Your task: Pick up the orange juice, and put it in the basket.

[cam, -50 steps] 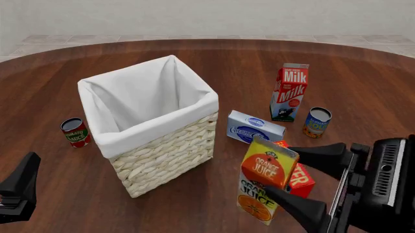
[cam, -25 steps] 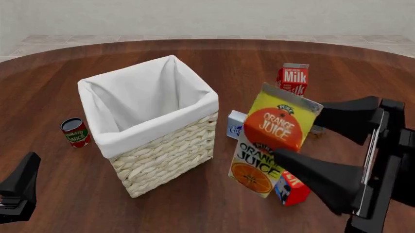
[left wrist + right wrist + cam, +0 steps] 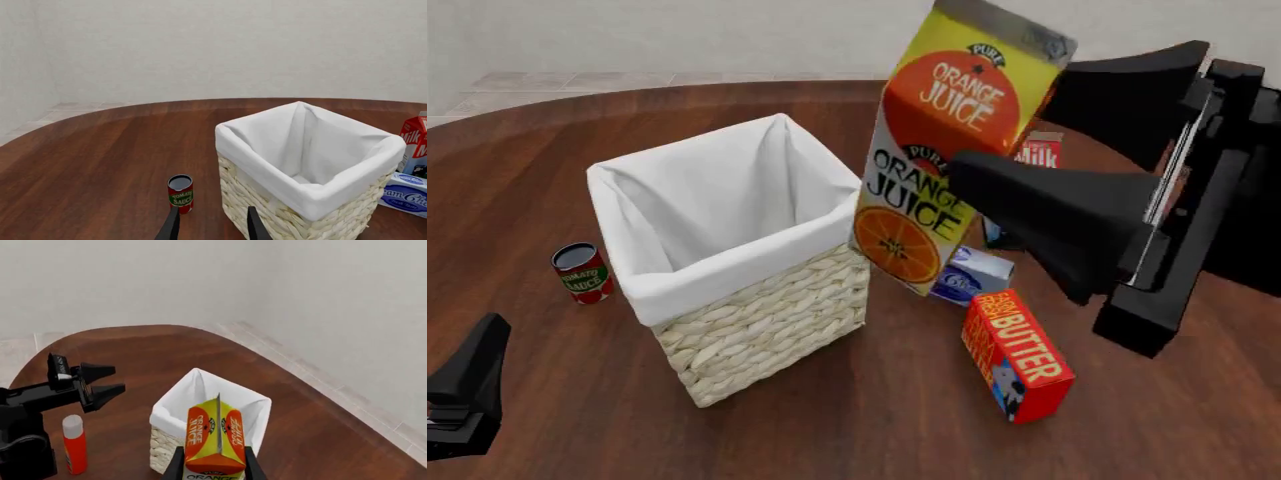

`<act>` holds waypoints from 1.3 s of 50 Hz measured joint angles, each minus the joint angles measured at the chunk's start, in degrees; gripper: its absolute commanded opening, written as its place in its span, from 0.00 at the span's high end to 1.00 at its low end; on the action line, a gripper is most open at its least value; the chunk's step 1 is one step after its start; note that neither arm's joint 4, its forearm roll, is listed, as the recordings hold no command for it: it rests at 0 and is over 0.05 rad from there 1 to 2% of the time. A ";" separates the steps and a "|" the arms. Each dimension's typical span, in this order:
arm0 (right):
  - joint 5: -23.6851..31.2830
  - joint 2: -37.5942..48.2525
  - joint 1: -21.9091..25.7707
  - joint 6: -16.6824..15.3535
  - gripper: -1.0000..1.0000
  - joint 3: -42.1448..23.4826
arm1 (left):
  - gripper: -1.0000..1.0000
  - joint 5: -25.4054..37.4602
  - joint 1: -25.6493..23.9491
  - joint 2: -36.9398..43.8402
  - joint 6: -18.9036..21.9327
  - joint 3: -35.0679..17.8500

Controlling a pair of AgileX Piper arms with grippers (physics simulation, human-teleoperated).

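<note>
Since half a second ago the orange juice (image 3: 941, 160) has risen from beside the butter box to well above the table, and now hangs tilted next to the near right corner of the basket (image 3: 761, 310); the butter box (image 3: 1016, 353) that it partly covered then now shows whole.

The round table (image 3: 534, 380) is dark, glossy wood grain. The basket is square, of pale woven wicker, with smooth white cloth folded over its rim; its floor is out of sight in the front view.

The right gripper (image 3: 1054, 140) fills the right of the front view, cut off by the frame edge, its black wedge-shaped fingers clamped on the carton's two sides. The carton is a tall yellow gable-top; its lower end hides part of the blue and white cream cheese box (image 3: 974, 276), and carton and gripper together hide most of the milk carton (image 3: 1040, 153).

The left gripper (image 3: 210, 225) shows only two finger tips, set apart with nothing between them; in the front view it is a dark block at the bottom left corner.

A small tomato sauce can (image 3: 582, 273) stands left of the basket.
</note>
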 measured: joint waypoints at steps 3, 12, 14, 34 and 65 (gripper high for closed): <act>-1.28 2.03 -0.42 -0.10 1.00 -1.22 | 0.00 0.00 0.00 0.00 0.00 0.00; -4.56 7.79 -0.57 -0.53 1.00 -5.06 | 0.00 0.00 0.00 0.00 0.00 0.00; -5.10 8.88 -0.33 -0.64 1.00 -5.95 | 0.00 0.00 0.00 0.00 0.00 0.00; -9.64 17.49 1.67 -1.47 1.00 -12.84 | 0.00 0.00 0.00 0.00 0.00 0.00; -15.25 34.58 -2.85 -1.72 1.00 -22.97 | 0.00 0.00 0.00 0.00 0.00 0.00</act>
